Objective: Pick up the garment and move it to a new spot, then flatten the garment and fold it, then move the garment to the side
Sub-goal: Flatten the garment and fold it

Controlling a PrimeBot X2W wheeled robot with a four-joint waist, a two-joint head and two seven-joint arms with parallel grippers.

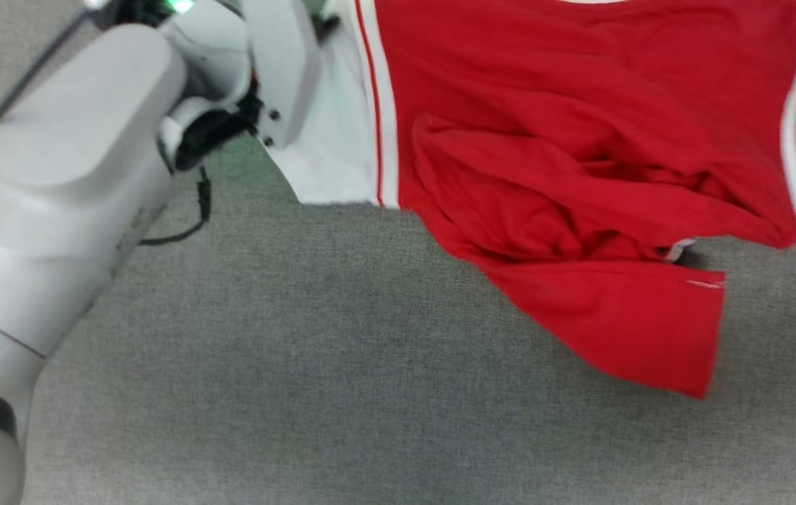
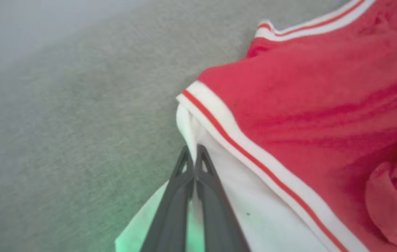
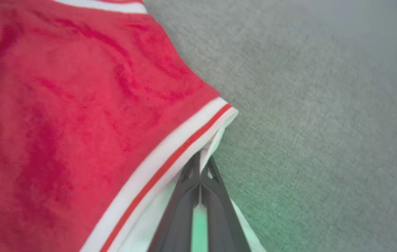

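Left tool [image 2: 193,149], rising from the bottom middle of its wrist view, has its two dark fingers pressed together on the garment [image 2: 289,105], pinching a fold of the white sleeve panel just below the striped trim. Right tool [image 3: 202,158] is likewise clamped tight on the white sleeve edge at the bottom middle of its own view. In the head view the garment spreads across the upper right, its red body rumpled, with one corner reaching toward the lower right over the grey surface [image 1: 299,386]. A pale forearm [image 1: 68,182] runs along the left side.

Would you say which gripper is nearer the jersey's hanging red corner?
Right. The right gripper pinches the white sleeve nearest the hanging red corner; the left gripper pinches the opposite sleeve.
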